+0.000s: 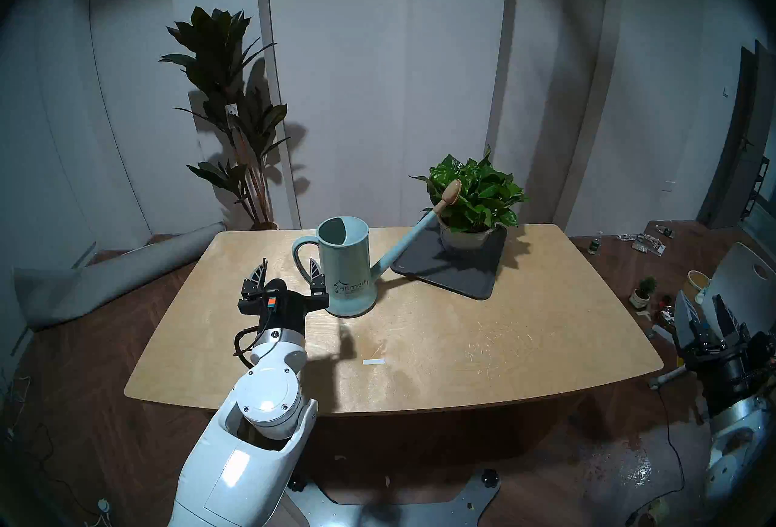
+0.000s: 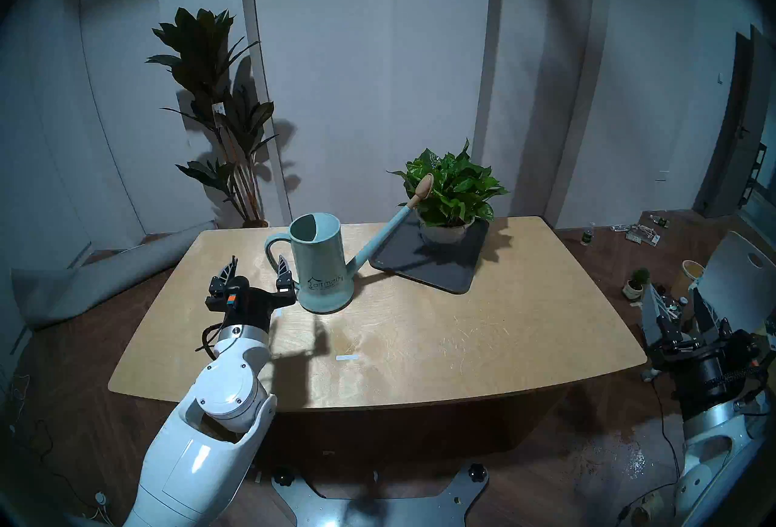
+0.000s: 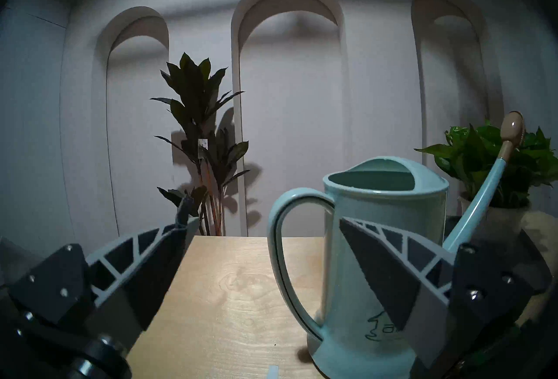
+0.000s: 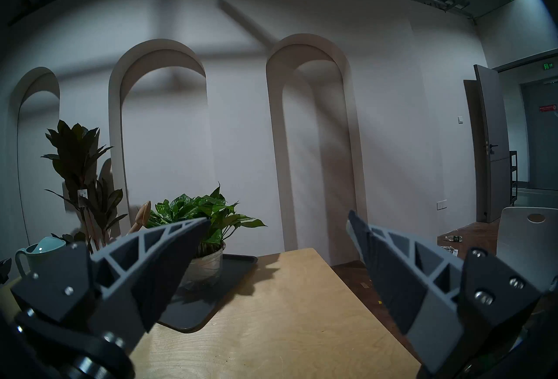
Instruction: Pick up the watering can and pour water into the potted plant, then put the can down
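Head view, left end effector (image 1: pixel 287 271) spread beside watering can (image 1: pixel 347 266) handle, right end effector (image 1: pixel 702 310) spread off-table

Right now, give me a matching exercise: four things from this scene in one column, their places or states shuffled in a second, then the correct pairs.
Things:
1. watering can
2. potted plant
3. left gripper
4. right gripper

Places or states:
A. open, off the table's right end
B. upright on the bare table
C. standing on the dark tray
D. open, beside the can's handle

Pairs: 1-B, 2-C, 3-D, 4-A
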Robot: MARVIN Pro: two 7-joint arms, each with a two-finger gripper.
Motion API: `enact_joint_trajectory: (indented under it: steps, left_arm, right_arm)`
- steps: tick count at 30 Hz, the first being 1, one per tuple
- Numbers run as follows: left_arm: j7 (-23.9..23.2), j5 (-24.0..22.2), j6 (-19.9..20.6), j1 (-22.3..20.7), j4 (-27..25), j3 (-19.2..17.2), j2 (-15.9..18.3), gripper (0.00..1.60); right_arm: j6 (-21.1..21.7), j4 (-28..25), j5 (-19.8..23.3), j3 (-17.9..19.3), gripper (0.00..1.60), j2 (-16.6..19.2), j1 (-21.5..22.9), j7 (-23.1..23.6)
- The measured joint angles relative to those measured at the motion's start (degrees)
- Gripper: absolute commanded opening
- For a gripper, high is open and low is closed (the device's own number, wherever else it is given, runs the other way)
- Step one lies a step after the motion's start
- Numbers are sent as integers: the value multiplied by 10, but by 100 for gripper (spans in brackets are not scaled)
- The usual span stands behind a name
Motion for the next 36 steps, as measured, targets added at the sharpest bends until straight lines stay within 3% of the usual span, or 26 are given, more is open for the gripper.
enact_joint_trajectory:
  steps: [17,36]
  left_arm:
    - [-41,6,-37,-56,103,-1,12,160]
    - [-71,-7,-53,-136,171,-28,-2,160]
  right_arm:
    - [0,0,0,0,160,0,-1,1]
    - [0,0,0,0,160,0,-1,1]
